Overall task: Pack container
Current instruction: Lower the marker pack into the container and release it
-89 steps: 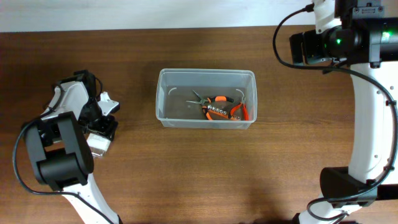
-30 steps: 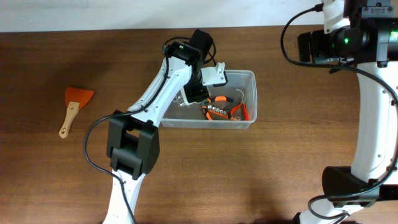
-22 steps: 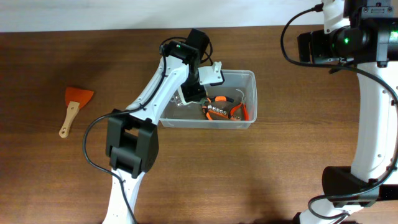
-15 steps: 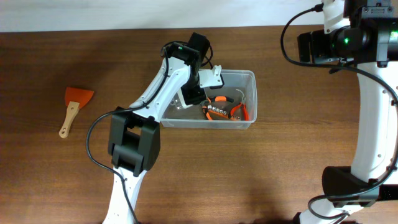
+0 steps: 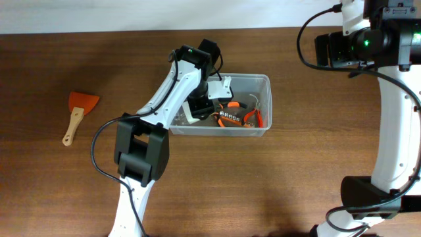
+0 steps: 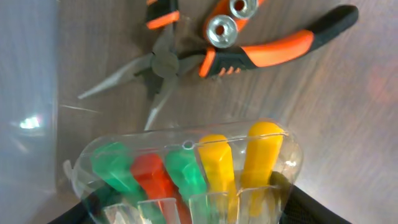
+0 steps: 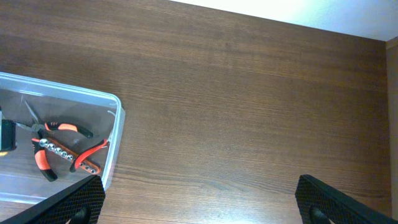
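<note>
At the middle of the counter (image 5: 316, 171) the container (image 5: 268, 99) is set, long axis left to right. The left pincer (image 5: 199, 107) is found inside its left half, pinched on a clear screwdriver pack (image 6: 186, 174) just above the floor. The right pincer (image 7: 202, 208) is held spread, well apart.

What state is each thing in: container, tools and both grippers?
Clear plastic rectangular container: upright, lidless, partly filled.
Orange-handled pliers: lying inside container.
Clear pack of coloured screwdrivers: held over container.
Left gripper: shut on pack.
Right gripper: open, empty.
Orange wooden-handled scraper: lying on table, unpacked.
</note>
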### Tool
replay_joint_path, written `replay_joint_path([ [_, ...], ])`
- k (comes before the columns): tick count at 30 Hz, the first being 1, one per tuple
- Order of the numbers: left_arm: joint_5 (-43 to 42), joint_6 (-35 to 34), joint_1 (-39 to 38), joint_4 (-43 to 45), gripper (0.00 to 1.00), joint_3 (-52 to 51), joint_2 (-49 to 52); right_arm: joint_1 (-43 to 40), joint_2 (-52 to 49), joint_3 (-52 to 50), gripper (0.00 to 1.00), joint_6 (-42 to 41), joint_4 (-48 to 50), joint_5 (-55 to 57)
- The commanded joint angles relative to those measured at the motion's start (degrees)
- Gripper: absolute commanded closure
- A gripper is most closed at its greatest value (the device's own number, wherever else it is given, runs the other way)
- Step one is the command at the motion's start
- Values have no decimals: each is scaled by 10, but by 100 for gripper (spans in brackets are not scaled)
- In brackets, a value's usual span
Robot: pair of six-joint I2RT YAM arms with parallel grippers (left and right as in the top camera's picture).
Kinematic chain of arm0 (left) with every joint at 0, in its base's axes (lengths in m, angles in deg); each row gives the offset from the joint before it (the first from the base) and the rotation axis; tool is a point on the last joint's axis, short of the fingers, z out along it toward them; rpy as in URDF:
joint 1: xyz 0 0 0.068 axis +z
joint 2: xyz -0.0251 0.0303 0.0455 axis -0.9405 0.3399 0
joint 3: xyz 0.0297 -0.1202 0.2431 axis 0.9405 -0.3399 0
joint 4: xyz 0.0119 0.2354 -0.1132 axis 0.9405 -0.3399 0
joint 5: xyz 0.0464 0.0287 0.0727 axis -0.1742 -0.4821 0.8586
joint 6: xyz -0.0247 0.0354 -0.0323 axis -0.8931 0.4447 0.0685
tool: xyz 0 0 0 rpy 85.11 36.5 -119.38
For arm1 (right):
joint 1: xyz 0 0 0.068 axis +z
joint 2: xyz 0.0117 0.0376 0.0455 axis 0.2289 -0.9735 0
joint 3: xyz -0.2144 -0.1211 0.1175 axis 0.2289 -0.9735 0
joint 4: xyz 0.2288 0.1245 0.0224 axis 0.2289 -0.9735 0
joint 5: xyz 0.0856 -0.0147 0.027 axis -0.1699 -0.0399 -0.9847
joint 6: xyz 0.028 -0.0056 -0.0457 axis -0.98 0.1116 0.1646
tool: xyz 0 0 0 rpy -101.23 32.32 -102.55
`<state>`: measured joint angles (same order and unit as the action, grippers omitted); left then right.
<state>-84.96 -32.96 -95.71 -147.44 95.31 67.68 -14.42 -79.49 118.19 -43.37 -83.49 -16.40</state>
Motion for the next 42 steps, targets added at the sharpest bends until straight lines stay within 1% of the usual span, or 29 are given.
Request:
replay_joint_path([
  [1,-7,7,7,-11,34,-1,4,-5,-2,2,1,-5,0,7],
  [9,-6,-1,18,-93,36,-1,4,-5,-2,2,1,-5,0,7],
  [13,-6,-20,28,-100,36,-1,4,-5,-2,2,1,-4,0,7],
  [19,-7,-19,36,-99,36,-1,4,-5,-2,2,1,-5,0,7],
  [20,-6,-19,36,-98,35,-1,4,-5,-2,2,1,-5,0,7],
  [22,-7,-19,36,-91,29,-1,4,-5,-2,2,1,-5,0,7],
  [26,-7,-19,36,-69,27,-1,4,-5,-2,2,1,-5,0,7],
  [27,-7,-19,36,-64,25,-1,4,-5,-2,2,1,-5,0,7],
  [29,-7,-19,36,-54,18,-1,4,-5,-2,2,1,-4,0,7],
  [32,-6,-19,36,-44,16,0,4,-5,-2,2,1,-5,0,7],
  [33,-6,-20,36,-41,13,0,4,-5,-2,2,1,-4,0,7],
  [34,-6,-21,36,-40,5,0,4,-5,-2,2,1,-5,0,7],
  [36,-6,-26,36,-40,1,2,4,-5,-2,2,1,-4,0,7],
  [39,0,-56,36,-43,0,18,-6,-5,-2,2,1,-5,0,7],
  [42,66,-98,37,-52,1,63,-40,-5,-2,2,1,-5,0,7],
])
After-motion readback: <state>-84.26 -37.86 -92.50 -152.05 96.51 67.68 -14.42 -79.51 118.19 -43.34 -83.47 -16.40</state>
